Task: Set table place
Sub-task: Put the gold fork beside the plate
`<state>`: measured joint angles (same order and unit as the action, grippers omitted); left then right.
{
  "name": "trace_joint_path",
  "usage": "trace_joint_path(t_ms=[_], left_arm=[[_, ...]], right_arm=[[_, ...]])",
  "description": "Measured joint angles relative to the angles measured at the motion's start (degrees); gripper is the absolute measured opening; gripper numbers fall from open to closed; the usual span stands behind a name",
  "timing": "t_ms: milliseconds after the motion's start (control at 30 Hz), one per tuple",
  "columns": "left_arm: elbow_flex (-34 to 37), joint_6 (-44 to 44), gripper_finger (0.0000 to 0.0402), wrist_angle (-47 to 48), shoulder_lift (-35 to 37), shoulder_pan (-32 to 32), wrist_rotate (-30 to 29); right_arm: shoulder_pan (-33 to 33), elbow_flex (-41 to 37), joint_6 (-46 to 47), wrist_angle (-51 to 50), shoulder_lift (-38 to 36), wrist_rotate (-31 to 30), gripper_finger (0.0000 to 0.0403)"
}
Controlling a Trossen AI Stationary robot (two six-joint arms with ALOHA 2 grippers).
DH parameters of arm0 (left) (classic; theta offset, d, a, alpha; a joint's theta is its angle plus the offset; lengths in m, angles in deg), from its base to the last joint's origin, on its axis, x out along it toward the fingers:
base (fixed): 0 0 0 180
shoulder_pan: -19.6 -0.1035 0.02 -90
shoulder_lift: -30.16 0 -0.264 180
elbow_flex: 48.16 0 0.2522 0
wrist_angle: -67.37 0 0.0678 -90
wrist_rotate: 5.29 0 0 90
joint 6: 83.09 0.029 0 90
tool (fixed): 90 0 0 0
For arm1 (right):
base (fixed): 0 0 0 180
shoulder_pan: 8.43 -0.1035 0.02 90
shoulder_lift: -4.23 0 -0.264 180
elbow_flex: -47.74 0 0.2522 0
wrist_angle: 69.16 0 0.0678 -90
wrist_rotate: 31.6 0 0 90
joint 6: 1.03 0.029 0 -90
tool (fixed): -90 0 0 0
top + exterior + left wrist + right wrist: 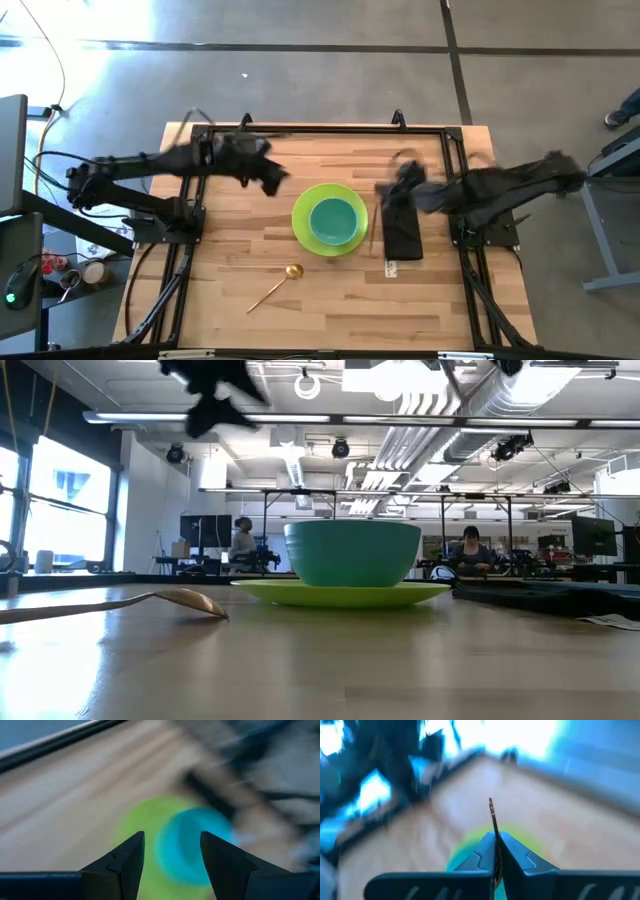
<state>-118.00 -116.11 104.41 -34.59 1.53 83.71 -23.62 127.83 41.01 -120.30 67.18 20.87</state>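
A teal bowl (pixel 335 220) stands on a lime-green plate (pixel 303 238) at the middle of the wooden table (pixel 230 240). A gold spoon (pixel 275 288) lies near and left of the plate. A black napkin (pixel 403 238) lies right of the plate. My left gripper (pixel 275 180) is open and empty above the table, just left of the plate, and the bowl shows past its fingers (pixel 172 837). My right gripper (pixel 392 190) hangs over the napkin's far end, shut on a thin brownish utensil (pixel 492 815). I cannot tell which kind of utensil it is. My right gripper pinches the thin utensil between its two shut fingers (pixel 482 851). One slim end (pixel 491 810) sticks up from the fingers, crosswise to them. The utensil is lifted clear of the table, and the fingers hide the rest of it.
A small white tag (pixel 392 268) lies at the napkin's near end. A black rail frame (pixel 320 130) edges the table. Bare wood shows left of the plate and along the near side. People sit at desks in the room beyond (pixel 470 550).
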Motion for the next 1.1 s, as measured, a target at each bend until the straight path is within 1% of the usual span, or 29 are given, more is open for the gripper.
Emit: trace_joint_path(t_ms=[67,133,167,200,267,400,533,600,700,833,933,967,1033,1100], left_arm=[[5.80,-2.97,0.0184,-20.93,-1.57,1.91,5.36],[10.48,-7.61,0.0184,-37.91,-4.87,3.48,6.55],[12.03,-9.13,0.0184,-44.09,-6.79,4.08,6.26],[13.06,-10.24,0.0184,-47.79,-8.63,4.49,5.91],[13.10,-11.74,0.0184,-51.90,-12.35,4.73,5.74],[11.15,-12.99,0.0184,-55.90,-17.98,4.65,8.53],[7.49,-11.16,0.0184,-57.92,-19.76,4.60,9.46],[6.06,-9.05,0.0184,-56.28,-19.76,4.60,9.51],[3.86,-6.49,0.0184,-51.40,-19.78,4.60,9.43],[3.22,-5.28,0.0184,-47.12,-19.80,4.60,9.23],[3.22,-4.89,0.0182,-45.72,-19.79,4.60,7.98],[3.22,-4.87,0.0177,-45.61,-19.79,4.60,7.74],[3.21,-4.84,0.0153,-45.70,-19.79,4.60,7.50],[3.20,-4.73,0.0109,-45.68,-19.78,4.60,7.59]], right_arm=[[1.33,0.00,-7.37,4.61,-3.10,-4.12,0.0000],[3.14,0.00,-14.51,9.95,-4.90,-6.04,0.0000],[4.19,0.00,-17.67,12.60,-5.31,-5.99,0.0000],[5.32,0.02,-20.50,14.94,-5.30,-5.83,0.0000],[7.68,0.04,-24.09,18.48,-4.32,-3.90,0.0000],[12.32,0.02,-25.34,21.57,0.10,3.64,0.0000],[15.29,0.02,-23.76,23.33,5.88,8.88,0.0000],[16.04,-0.02,-22.98,26.66,8.72,11.92,0.0000],[16.76,-0.02,-24.06,33.27,12.22,16.38,0.0000],[17.87,-0.02,-23.99,39.48,15.00,21.81,0.0000],[17.91,-0.02,-23.93,40.21,15.73,22.76,0.0000],[17.89,-0.02,-23.90,40.20,15.83,22.80,0.0000],[17.86,-0.02,-23.92,39.99,15.83,22.93,0.0000],[17.82,-0.02,-23.94,39.87,15.83,22.86,0.0000]])
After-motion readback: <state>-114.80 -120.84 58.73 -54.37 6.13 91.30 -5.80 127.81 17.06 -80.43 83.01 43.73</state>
